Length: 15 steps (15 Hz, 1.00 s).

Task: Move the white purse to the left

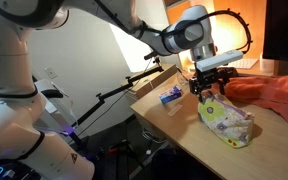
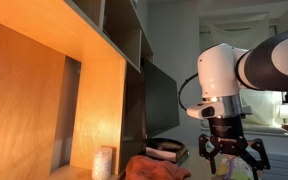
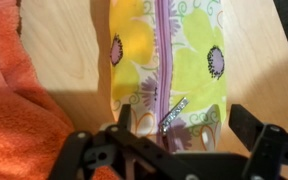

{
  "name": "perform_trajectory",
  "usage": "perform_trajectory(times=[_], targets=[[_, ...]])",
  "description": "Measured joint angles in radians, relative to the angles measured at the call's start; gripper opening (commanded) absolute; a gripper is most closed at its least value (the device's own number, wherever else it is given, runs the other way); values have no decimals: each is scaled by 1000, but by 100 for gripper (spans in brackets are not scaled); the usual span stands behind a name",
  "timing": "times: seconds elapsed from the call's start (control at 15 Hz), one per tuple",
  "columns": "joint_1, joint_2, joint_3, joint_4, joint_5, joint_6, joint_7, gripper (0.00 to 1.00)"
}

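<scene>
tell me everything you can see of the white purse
The white purse is a soft, oblong fabric pouch, whitish with yellow, green and purple flowers. A purple zip runs along it, its metal pull near the end under the open end effector. It stands upright on the wooden table beside the orange cloth; nothing grips it.

The light wooden surface (image 1: 181,117) carries the white purse (image 1: 227,122), an orange cloth (image 1: 274,95) and a small blue packet (image 1: 170,96).
</scene>
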Motion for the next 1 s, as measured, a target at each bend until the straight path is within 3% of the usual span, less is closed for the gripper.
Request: perform_trajectory(times=[0.93,1.0], targets=[[-1,10,0,2,0,-11,0,100],[-1,10,0,2,0,-11,0,80]])
